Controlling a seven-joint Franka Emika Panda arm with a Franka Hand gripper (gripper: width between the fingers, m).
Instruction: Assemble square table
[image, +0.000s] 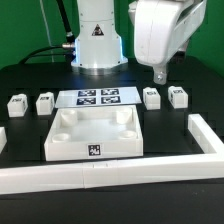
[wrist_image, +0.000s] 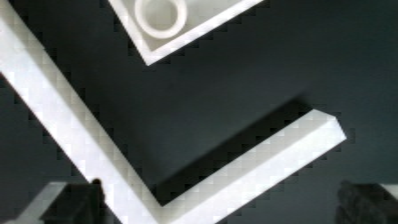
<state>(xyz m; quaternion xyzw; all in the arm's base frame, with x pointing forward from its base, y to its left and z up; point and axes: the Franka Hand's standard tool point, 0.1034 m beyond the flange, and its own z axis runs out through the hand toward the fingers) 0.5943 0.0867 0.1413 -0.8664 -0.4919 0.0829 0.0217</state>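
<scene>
The square table's (wrist_image: 178, 30) corner socket (wrist_image: 160, 12) lies near the bent border wall (wrist_image: 71, 120).

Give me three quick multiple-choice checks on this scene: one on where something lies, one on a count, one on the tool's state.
1. Where is the slab?
A. Between the marker board and the wall
B. On the marker board
C. Outside the wall

2. How many legs lie loose?
A. Two
B. Three
C. Four

3. The tool is:
A. shut on a leg
B. open and empty
C. shut on the slab

Answers:
1 A: in the exterior view the slab lies on the table, with the board on one side and the wall's long bar on the other.
2 C: two legs lie on each side of the board.
3 B: the wrist view shows the fingers far apart with nothing between them.
</scene>
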